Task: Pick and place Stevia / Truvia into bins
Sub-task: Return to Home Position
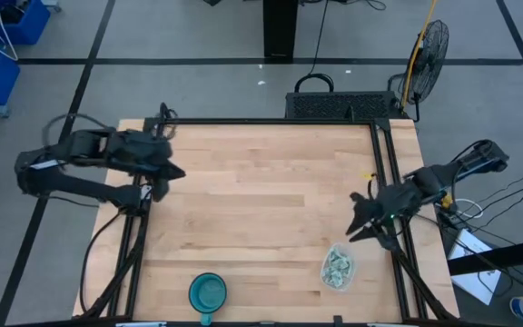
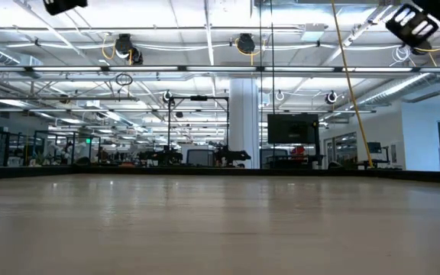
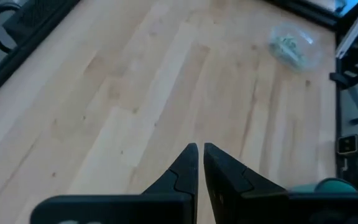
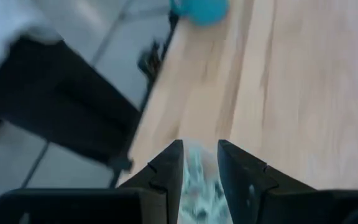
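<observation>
A clear plastic tub [image 1: 338, 266] stands on the wooden table near its front right corner, with several pale green and white sachets [image 1: 337, 265] lying inside. It also shows in the left wrist view [image 3: 291, 46] and between the fingers in the right wrist view [image 4: 201, 186]. My right gripper [image 1: 360, 221] hovers at the table's right edge, just behind the tub; its fingers [image 4: 199, 149] stand a little apart and empty. My left gripper [image 1: 166, 177] hangs over the table's left edge, shut [image 3: 201, 150] and empty. I see no loose sachets on the table.
A teal round bowl [image 1: 208, 292] stands at the table's front edge, left of the tub, and shows in the right wrist view [image 4: 199, 9]. Dark frame rails [image 1: 387, 173] run along the table's sides. A fan [image 1: 428, 47] stands beyond the far right corner.
</observation>
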### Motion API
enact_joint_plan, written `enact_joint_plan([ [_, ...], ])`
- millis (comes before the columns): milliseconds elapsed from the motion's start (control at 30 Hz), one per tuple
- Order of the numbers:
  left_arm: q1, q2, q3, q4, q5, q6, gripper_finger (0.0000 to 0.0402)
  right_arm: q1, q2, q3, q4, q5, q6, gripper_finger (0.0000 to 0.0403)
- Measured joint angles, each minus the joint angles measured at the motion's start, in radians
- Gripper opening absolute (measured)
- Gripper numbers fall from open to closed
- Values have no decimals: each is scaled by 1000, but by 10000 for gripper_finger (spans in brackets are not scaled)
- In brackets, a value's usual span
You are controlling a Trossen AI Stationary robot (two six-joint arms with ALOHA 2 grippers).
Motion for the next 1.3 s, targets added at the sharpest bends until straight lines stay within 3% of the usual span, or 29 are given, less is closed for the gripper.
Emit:
enact_joint_plan([
  [167,6,-123,0,-20,-67,30,31,-76,-176,0,25,-18,30,91],
  [333,11,-284,-33,18,-106,7,31,-116,-371,-15,122,78,-188,91],
  [467,11,-434,-193,159,-105,7,31,-121,-502,-144,327,83,-365,91],
  [567,11,-561,-340,280,-93,27,31,-121,-590,-252,388,89,-308,91],
  [733,11,-735,-533,477,-97,57,31,-121,-716,-396,465,215,-216,91],
  [900,11,-868,-645,525,-86,59,31,-124,-709,-487,548,292,-270,91],
  [1033,11,-864,-680,544,-78,77,31,-125,-712,-560,627,302,-263,91],
  [1300,11,-858,-927,925,-16,130,31,-125,-714,-753,973,291,-237,91],
])
